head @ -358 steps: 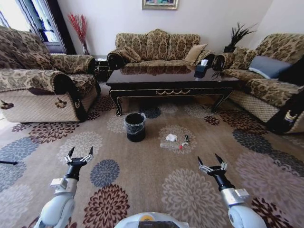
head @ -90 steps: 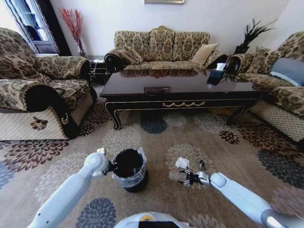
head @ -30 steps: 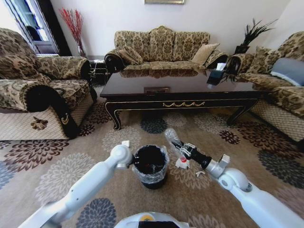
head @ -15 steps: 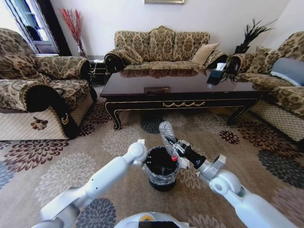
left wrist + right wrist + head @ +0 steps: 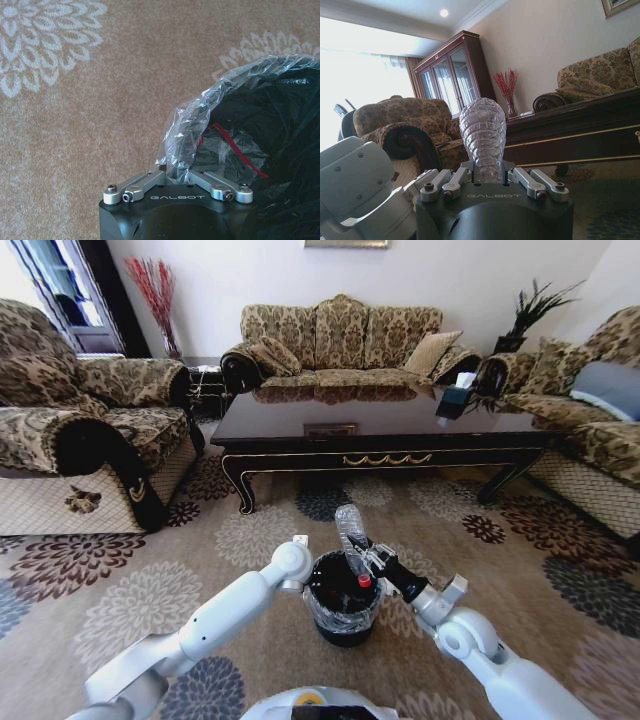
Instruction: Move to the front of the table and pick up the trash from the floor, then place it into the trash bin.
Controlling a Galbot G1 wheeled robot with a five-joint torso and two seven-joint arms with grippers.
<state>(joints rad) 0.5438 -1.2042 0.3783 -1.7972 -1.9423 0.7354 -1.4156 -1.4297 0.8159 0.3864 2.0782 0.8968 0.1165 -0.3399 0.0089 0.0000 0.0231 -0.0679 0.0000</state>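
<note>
A: Floral carpet [image 5: 100,610] all around in the head view, with patterned sofas [image 5: 340,335] ringing the dark coffee table [image 5: 380,435] at 12 o'clock. Any sign of the bin?

B: Yes, sitting at 6 o'clock from the table: black trash bin [image 5: 343,625], well apart from the table's front edge. Held at its 9 o'clock rim by the left gripper [image 5: 306,582].

A: Held how?

B: Hard to read from the head. Clearer from the left wrist: left gripper [image 5: 175,177] clenched on the clear liner [image 5: 200,115] where it folds over the rim. Also shows a thin red strip [image 5: 235,150] down inside the bag, unseen from above.

A: And the trash?

B: Crushed clear plastic bottle [image 5: 352,535], still in the right gripper [image 5: 372,558], which reaches in from 4 o'clock. Hangs over the bin's mouth, red cap [image 5: 364,581] down and just inside the rim line, ribbed body tilted up toward 12 o'clock.

A: Same from the right wrist?

B: Shows the grasp itself: right gripper [image 5: 487,175] opening around the bottle [image 5: 482,135], body rising straight out between the fingers. Hides the cap. Adds a glass-fronted wooden cabinet [image 5: 450,80] and red branches in a vase [image 5: 506,85] behind.

A: Anything on the table?

B: Dark tissue box [image 5: 452,400] near its 2 o'clock corner.
</note>
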